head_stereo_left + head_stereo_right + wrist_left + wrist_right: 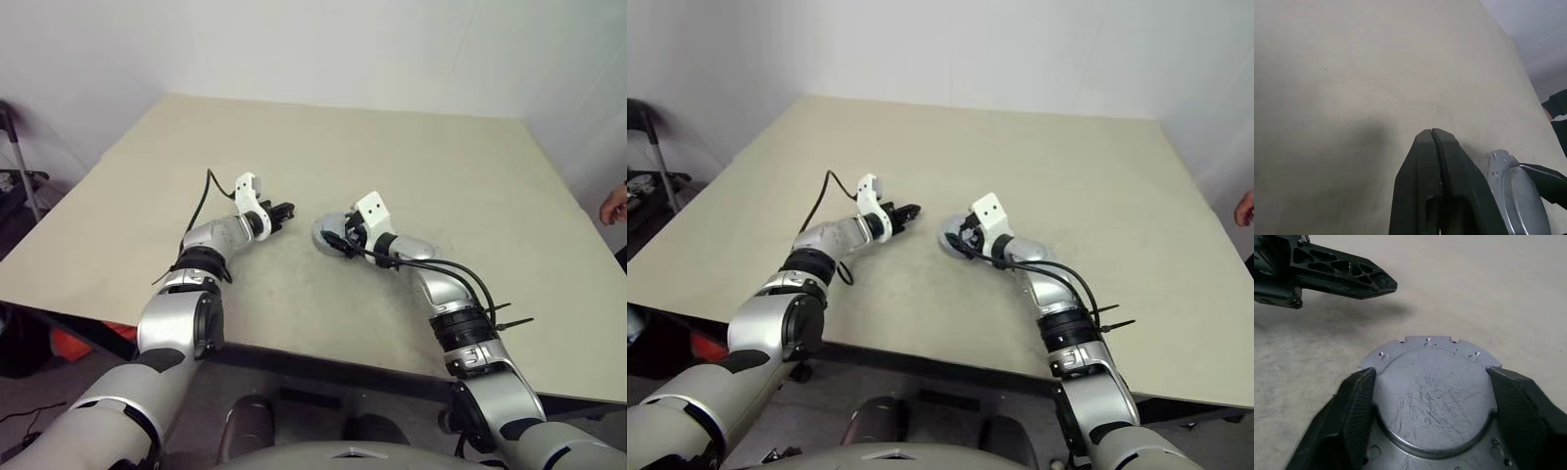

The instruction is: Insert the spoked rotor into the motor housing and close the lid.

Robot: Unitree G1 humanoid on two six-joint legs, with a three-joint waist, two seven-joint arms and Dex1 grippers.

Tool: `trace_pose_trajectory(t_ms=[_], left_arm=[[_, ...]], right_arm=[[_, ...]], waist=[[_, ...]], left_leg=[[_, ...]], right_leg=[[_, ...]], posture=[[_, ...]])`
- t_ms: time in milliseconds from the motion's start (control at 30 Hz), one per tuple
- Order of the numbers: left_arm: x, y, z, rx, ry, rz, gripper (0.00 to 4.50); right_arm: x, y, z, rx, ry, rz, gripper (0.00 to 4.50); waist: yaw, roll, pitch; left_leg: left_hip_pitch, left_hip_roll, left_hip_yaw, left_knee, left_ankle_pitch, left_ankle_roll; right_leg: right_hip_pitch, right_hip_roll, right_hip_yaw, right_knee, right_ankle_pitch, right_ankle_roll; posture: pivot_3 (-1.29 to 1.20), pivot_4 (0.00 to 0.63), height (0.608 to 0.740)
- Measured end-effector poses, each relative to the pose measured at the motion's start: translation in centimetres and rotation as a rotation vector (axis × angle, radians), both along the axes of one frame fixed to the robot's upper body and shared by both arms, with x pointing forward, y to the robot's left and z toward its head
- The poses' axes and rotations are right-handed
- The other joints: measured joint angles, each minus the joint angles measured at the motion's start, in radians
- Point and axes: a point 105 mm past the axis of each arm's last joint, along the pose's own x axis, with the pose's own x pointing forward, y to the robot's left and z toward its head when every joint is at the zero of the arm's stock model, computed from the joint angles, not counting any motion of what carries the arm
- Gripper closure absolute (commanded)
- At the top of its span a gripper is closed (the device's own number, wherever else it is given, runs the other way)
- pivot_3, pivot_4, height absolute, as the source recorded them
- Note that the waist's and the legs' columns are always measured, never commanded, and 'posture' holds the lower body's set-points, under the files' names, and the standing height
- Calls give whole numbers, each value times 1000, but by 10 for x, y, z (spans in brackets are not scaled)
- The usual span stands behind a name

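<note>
The lid (pixel 1432 396) lies on the tabletop (pixel 470 186), the right pincer (pixel 1432 406) straddling it with fingers at its rim, seemingly not quite clamped. The left pincer (pixel 1436 142), clenched empty, hovers just beside the lid.

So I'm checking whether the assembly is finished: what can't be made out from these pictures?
- The spoked rotor and the housing's windings: the lid covers whatever lies beneath it in the right wrist view.
- Lid's near part: cut off by that picture's edge, flanked by the right gripper.
- Whether its fingers press the lid: cannot tell.
- Head views: the lid is partly hidden behind the right gripper.
- Left gripper, shut: it blocks part of the lid in the left wrist view.
</note>
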Motion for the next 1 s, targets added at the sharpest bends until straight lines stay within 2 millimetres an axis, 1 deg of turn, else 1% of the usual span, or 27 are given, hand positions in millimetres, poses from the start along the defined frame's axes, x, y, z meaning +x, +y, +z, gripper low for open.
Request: trace_pose_trajectory(t_ms=[133,267,500,600,700,800,900,1000], left_arm=[[0,1,-1,-2,2,3,4500],[1,1,3,-5,-8,0,4500],[1,-1,5,-17,-18,-15,4500],[-1,-5,6,-32,-18,-41,4500],[-4,-11,7,-47,-19,-79,4500],[-9,-19,13,-77,-30,-150,4500],[-18,-27,21,-110,-48,-240,4500],[-26,-31,24,-128,-60,-300,4500]], right_arm=[[0,-1,-1,-7,7,4,1397],[-3,-2,-1,-28,8,47,1397],[-21,-8,0,-89,11,151,1397],[-28,-9,0,-102,9,176,1397],[-33,-10,1,-108,10,189,1397],[-36,-11,1,-102,25,194,1397],[-41,-12,0,-91,44,207,1397],[-42,-12,0,-86,54,211,1397]], waist=[[2,0,0],[7,0,0],[16,0,0],[16,-1,-1],[16,-1,-1],[15,-1,-1],[14,-1,-1],[13,-1,-1]], left_leg=[[2,-1,0,0,0,0],[2,-1,0,0,0,0],[-1,-3,0,2,-7,11],[-2,-4,0,2,-8,12],[-2,-6,-1,2,-8,13],[-2,-6,-1,2,-8,13],[-1,-6,-1,2,-8,13],[0,-6,-1,2,-8,13]], right_leg=[[3,-1,0,-1,0,0],[3,-1,0,0,-1,1],[3,-1,0,0,-4,8],[4,-2,0,0,-7,10],[4,-3,0,0,-8,10],[4,-4,0,0,-9,10],[4,-4,0,0,-10,8],[4,-4,0,2,-12,5]], posture=[[0,0,740],[0,0,740],[0,0,740],[0,0,740],[0,0,740],[0,0,740],[0,0,740],[0,0,740]])
